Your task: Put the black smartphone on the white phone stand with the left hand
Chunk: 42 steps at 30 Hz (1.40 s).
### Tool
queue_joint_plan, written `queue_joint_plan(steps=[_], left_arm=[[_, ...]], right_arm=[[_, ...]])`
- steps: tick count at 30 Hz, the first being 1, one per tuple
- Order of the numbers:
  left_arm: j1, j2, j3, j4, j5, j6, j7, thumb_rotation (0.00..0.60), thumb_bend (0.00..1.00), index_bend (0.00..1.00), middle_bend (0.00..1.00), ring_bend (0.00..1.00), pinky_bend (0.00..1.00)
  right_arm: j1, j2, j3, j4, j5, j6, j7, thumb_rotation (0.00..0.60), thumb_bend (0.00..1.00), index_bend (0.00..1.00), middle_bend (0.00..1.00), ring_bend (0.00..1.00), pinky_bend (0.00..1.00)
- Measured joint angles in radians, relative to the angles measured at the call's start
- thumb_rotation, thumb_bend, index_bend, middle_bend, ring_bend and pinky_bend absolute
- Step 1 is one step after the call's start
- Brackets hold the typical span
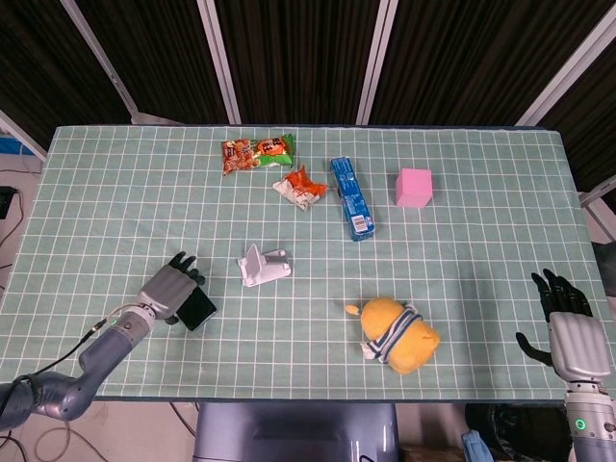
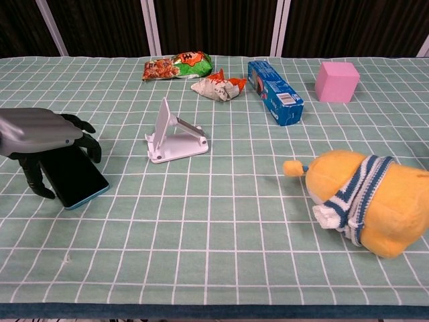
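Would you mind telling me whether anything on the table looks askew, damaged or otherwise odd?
Nothing looks damaged or spilled. The black smartphone lies flat and skewed to the grid, partly under the left hand, not on the white phone stand. The small snack packet looks crumpled, and the plush toy lies on its side.

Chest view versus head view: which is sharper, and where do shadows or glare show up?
Chest view: crisp up close, soft shadows under the yellow plush toy and white phone stand; no glare on the black smartphone.
Head view: evenly lit, things smaller, the green checked table narrows toward the back.
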<state>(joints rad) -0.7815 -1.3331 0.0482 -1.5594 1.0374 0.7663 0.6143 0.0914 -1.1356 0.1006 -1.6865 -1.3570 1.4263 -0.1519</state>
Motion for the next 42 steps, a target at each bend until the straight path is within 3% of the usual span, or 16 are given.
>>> queue_joint_plan(steps=[17,23,34,42], left_arm=[[-0.001,-0.021,0.021,0.023,0.016,0.013,-0.015,0.600,0.09,0.31,0.31,0.00,0.00],[0.002,-0.024,0.026,0.027,0.027,0.016,-0.025,0.600,0.20,0.44,0.44,0.01,0.00],[0.013,-0.025,0.030,0.031,0.059,0.031,-0.053,0.600,0.44,0.56,0.56,0.06,0.00],[0.020,-0.002,0.022,0.000,0.103,0.064,-0.069,0.600,0.50,0.59,0.60,0.08,0.00]], right_arm=[[0.000,0.000,0.000,0.000,-0.001,0.001,-0.001,0.600,0.35,0.00,0.00,0.00,0.12],[-0.001,0.000,-0.001,0.000,-0.001,0.002,-0.002,0.600,0.35,0.00,0.00,0.00,0.12],[-0.001,0.000,0.000,0.000,-0.001,0.002,0.000,0.600,0.35,0.00,0.00,0.00,0.12],[-0.001,0.000,0.000,0.000,-0.002,0.003,0.001,0.600,0.35,0.00,0.00,0.00,0.12]])
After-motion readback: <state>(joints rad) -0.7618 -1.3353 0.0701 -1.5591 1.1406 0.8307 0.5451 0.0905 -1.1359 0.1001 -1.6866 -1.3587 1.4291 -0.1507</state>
